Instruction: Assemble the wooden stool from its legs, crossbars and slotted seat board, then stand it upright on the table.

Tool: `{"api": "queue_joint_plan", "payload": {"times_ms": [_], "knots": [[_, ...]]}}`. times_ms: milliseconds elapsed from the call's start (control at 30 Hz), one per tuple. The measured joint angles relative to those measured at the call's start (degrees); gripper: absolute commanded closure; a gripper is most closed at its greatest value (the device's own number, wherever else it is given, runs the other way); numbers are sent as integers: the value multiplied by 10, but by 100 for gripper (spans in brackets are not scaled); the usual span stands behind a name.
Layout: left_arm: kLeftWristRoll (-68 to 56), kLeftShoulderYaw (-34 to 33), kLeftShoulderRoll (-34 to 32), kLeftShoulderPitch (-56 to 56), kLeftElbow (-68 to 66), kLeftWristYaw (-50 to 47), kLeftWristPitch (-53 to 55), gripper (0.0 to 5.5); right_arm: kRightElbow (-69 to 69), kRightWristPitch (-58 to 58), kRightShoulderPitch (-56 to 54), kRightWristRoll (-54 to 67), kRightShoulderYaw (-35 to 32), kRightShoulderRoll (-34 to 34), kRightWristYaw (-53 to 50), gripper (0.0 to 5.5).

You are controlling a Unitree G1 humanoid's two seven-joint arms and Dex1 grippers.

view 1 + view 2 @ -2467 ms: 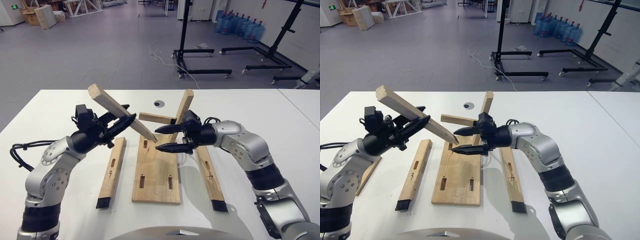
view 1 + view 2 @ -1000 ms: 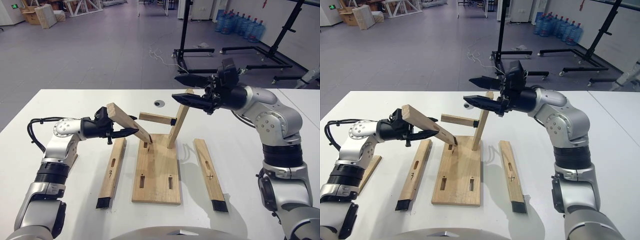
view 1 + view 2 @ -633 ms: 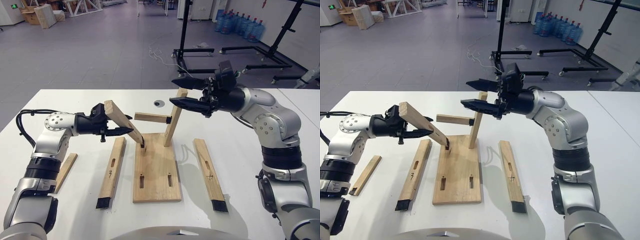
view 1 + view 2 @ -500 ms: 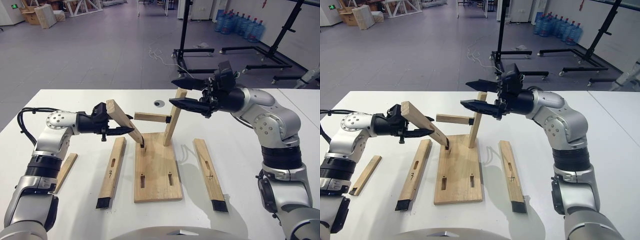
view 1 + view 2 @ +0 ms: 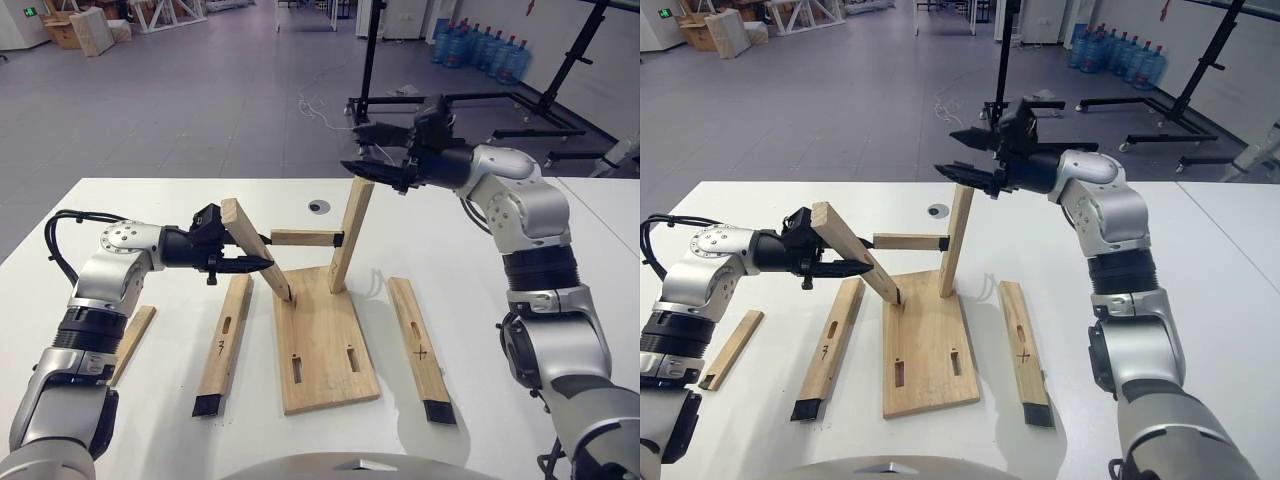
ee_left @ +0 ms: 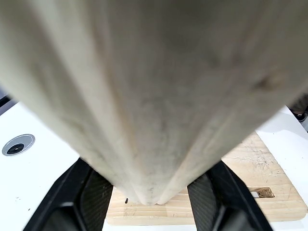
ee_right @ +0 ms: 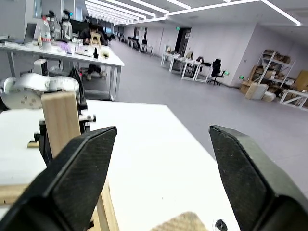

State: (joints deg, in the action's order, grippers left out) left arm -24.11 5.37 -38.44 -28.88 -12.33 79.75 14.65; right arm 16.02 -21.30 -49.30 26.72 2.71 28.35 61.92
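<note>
Pale wooden slotted seat board (image 5: 325, 340) lies flat mid-table, its long axis near-to-far with the near end skewed right. Two legs sit in its far slots: an upright wooden leg (image 5: 348, 235) carrying a short crossbar (image 5: 305, 238) that points left, and a leaning wooden leg (image 5: 275, 278) slanting up-left, clamped by the left gripper (image 5: 250, 252). The right gripper (image 5: 350, 147) hovers above the upright leg, fingers spread. Loose flat legs (image 5: 224, 343) (image 5: 417, 345) and a thin loose crossbar (image 5: 130, 343) lie unfitted, so I judge the task about half done.

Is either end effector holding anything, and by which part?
The left end effector grips the tilted stool leg around its upper half. The right end effector is open above the upright leg, holding nothing.
</note>
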Motion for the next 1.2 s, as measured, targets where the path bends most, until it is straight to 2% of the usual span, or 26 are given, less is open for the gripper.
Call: {"api": "queue_joint_plan", "payload": {"times_ms": [267, 700, 1200], "knots": [[0, -3, 7, 2, -2, -5, -8, 348, 48, 30, 6, -50, 35, 3, 53, 198], [-45, -78, 88, 80, 9, -25, -68, 348, 44, 41, 12, -65, 38, 9, 60, 198], [-53, -128, 157, 108, -11, -61, -132, 348, 42, 52, 8, -86, 47, 13, 61, 198]]}}
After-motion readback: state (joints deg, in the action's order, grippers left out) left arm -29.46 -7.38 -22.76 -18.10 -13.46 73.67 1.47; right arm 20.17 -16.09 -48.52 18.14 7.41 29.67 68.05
